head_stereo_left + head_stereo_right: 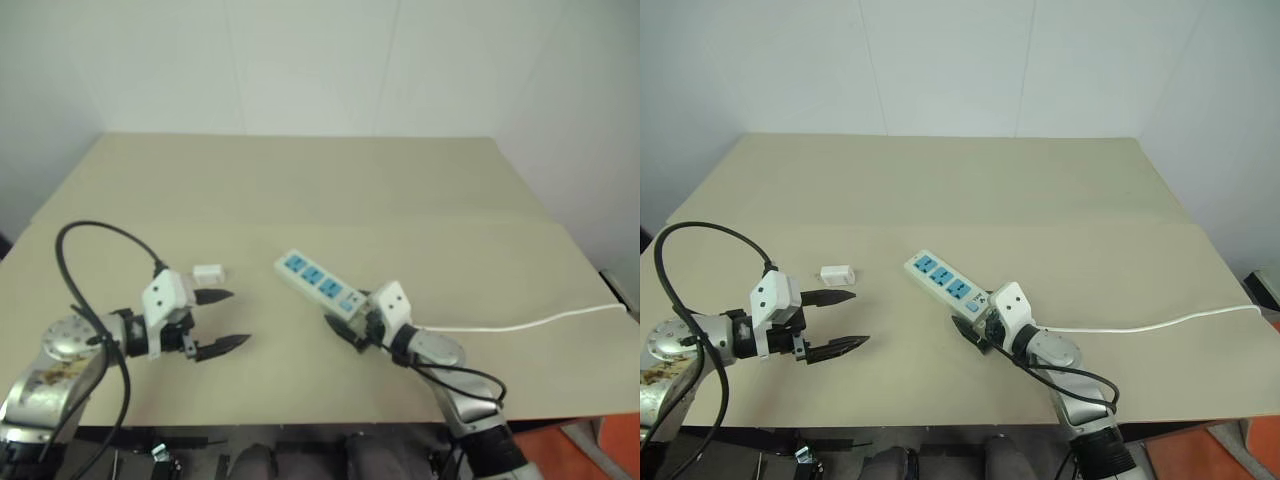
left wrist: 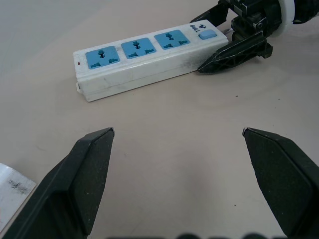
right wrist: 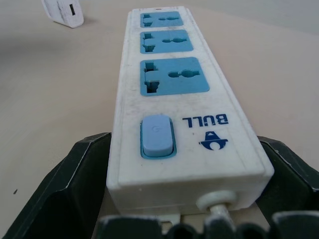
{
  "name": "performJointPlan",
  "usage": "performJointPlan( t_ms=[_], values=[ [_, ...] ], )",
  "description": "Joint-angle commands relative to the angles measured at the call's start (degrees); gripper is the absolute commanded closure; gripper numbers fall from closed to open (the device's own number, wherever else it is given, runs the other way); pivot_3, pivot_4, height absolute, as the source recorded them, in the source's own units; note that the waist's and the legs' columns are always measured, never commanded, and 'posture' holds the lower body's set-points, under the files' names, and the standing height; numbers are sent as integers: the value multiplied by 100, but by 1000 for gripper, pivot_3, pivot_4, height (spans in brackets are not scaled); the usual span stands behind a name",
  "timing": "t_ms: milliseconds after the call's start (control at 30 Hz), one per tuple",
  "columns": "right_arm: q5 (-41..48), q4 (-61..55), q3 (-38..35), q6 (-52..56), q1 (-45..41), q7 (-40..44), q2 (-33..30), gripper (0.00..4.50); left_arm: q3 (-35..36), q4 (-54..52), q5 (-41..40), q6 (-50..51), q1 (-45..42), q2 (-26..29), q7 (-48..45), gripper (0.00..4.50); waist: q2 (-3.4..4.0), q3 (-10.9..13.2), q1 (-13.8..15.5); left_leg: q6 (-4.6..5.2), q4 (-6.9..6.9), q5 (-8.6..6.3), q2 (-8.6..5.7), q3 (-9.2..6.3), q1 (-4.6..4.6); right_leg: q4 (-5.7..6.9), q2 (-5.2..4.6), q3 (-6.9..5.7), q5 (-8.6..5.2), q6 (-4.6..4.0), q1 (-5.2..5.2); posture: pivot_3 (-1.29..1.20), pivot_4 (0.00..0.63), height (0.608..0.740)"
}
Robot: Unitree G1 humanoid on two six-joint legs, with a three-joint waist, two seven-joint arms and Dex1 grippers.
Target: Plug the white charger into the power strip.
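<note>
The power strip (image 1: 318, 282), a white bar with three blue socket faces and a blue switch, lies at an angle mid-table. The white charger (image 1: 207, 272) lies flat to its left. My left gripper (image 1: 238, 317) is open just near of the charger, pointing toward the strip with nothing between its fingers. In the left wrist view a corner of the charger (image 2: 12, 191) lies beside one finger. My right gripper (image 3: 182, 139) is open and straddles the strip's switch end (image 3: 158, 135), one black finger (image 3: 75, 189) along each side. I cannot tell whether they touch it.
The strip's thin white cord (image 1: 520, 325) trails right to the beige table's right edge (image 1: 600, 290). A black cable (image 1: 95, 235) loops above my left arm. Bare tabletop stretches behind the strip and charger.
</note>
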Motion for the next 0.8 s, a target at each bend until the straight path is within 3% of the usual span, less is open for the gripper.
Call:
performJointPlan(
  t_ms=[33, 567, 700, 800],
  values=[
    [71, -65, -70, -345, 81, 139, -63, 32, -12, 12, 1, -43, -178, 44, -21, 0, 0, 0, 3, 0, 0, 0, 0, 0, 0, 0, 0, 0, 0, 0, 0, 0, 150, 740],
    [290, 121, -300, -453, 93, 309, -95, 32, -133, 120, 10, -87, -312, -22, -34, 0, 0, 0, 1, 0, 0, 0, 0, -1, 0, 0, 0, 0, 0, 0, 1, 0, 150, 740],
    [265, 183, -233, -570, 110, 414, -119, 929, -134, 93, 9, -86, -297, -35, -13, 0, 0, 0, 1, 0, 0, 0, 0, -1, 0, 0, 0, 0, 0, 0, 2, 0, 150, 740],
    [294, 220, -213, -553, 105, 433, -73, 1070, -165, 74, -10, -100, -398, -66, -8, 0, -1, 0, 1, 0, 0, 0, 0, -1, 1, 0, 0, -1, 0, 0, 2, 0, 150, 740]
  ],
)
